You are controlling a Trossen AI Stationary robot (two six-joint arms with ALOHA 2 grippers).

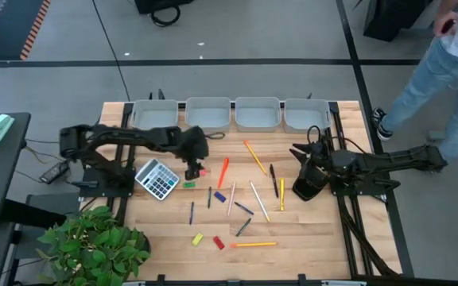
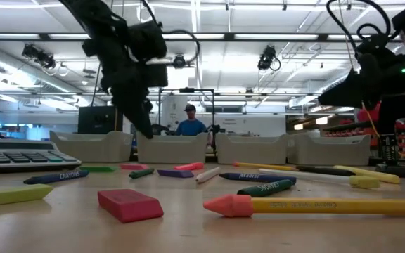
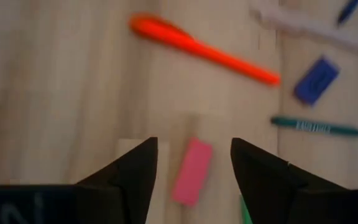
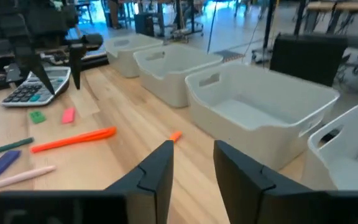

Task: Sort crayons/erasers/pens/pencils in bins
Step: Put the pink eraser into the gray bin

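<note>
In the left wrist view the pink eraser [image 3: 192,170] is blurred and its near end is in view between the dark fingers [image 3: 135,171]; a green scrap at the bottom edge is too small to name with certainty. The left gripper [image 1: 194,169] hangs left of centre in the high view, just above the pink eraser [image 1: 203,171], its fingers about half open with the eraser lying on the table in the gap; contact cannot be confirmed and it holds nothing. Beside it lie the grey calculator [image 1: 157,178], a green eraser [image 1: 188,184] and an orange marker [image 1: 223,171]. The right gripper [image 1: 304,189] sits at centre right of the high view, clear of the loose items; its wrist view shows the fingers [image 4: 156,167] parted by a moderate gap, with nothing in it. The four bins [image 1: 207,112] stand in a row along the upper edge of the table, their interiors appearing bare where visible. A yellow eraser [image 1: 198,238] and a red eraser [image 1: 219,243] lie at lower centre, and the pencils [image 1: 254,156] are scattered across the middle. A person [image 1: 440,71] stands at the upper right, partly cut off by the frame.
</note>
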